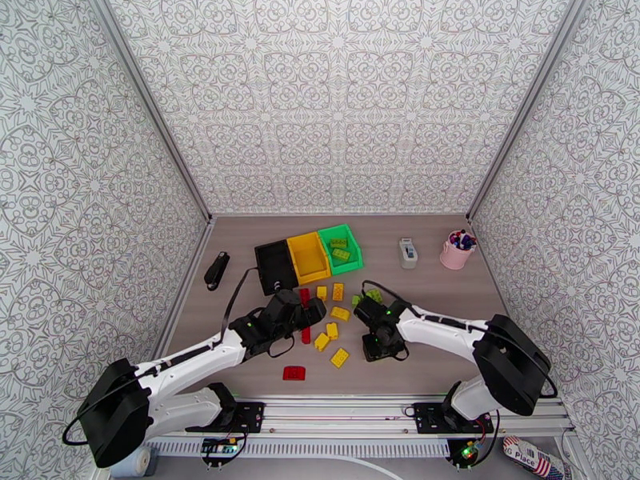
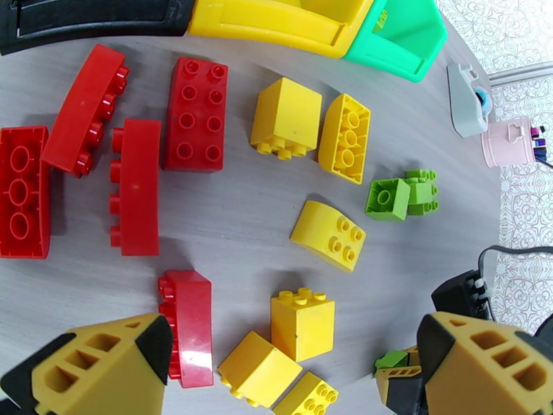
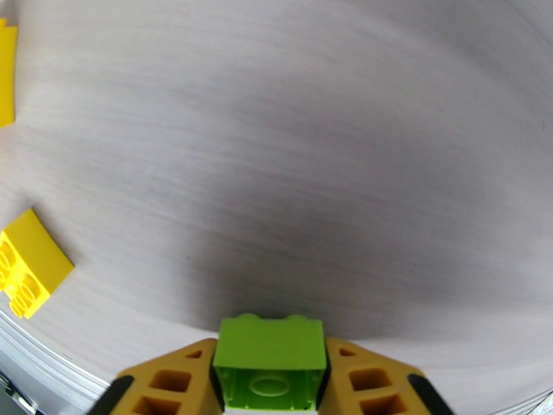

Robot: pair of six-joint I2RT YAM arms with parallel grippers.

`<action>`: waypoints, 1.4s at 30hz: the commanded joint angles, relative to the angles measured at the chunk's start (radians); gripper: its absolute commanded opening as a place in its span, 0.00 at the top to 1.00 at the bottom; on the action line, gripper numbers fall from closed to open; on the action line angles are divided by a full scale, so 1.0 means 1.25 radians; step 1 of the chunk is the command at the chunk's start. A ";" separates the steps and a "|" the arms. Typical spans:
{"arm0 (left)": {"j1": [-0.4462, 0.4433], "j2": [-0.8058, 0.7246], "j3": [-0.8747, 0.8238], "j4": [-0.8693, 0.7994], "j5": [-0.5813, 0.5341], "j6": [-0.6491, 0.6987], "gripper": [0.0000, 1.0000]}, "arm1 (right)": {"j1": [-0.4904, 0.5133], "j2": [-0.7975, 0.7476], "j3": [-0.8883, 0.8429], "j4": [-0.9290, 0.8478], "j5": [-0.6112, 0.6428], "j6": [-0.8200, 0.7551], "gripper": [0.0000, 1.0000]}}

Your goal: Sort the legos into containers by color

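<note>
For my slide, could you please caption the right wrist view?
Right gripper shut on a green lego, yellow legos at left.

— What are the bricks [image 2: 195, 112] made of?
— Smooth, glossy plastic; the green brick [image 3: 269, 347] has a soft sheen. The bins [image 2: 276, 22] are the same shiny moulded plastic.
— And the tabletop [image 3: 311, 133]?
— Matt, with a grey wood-grain finish. The fingers [image 2: 97, 368] are dull yellow plastic, slightly grainy.

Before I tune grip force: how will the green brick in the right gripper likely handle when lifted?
The green brick looks hollow, hard plastic: probably stiff and light. Its smooth sides in the right gripper might slip if squeezed loosely. Boxy, so unlikely to roll.
</note>
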 commanded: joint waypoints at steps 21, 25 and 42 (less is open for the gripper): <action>0.188 0.174 0.191 0.186 0.275 0.084 0.01 | -0.286 0.163 0.366 0.230 -0.230 0.064 0.75; 0.231 0.236 0.293 0.139 0.306 0.110 0.01 | -0.312 0.302 0.539 0.232 -0.271 0.091 0.75; 0.225 0.195 0.360 0.002 0.237 0.180 0.01 | -0.328 0.433 0.880 0.036 -0.247 0.021 0.30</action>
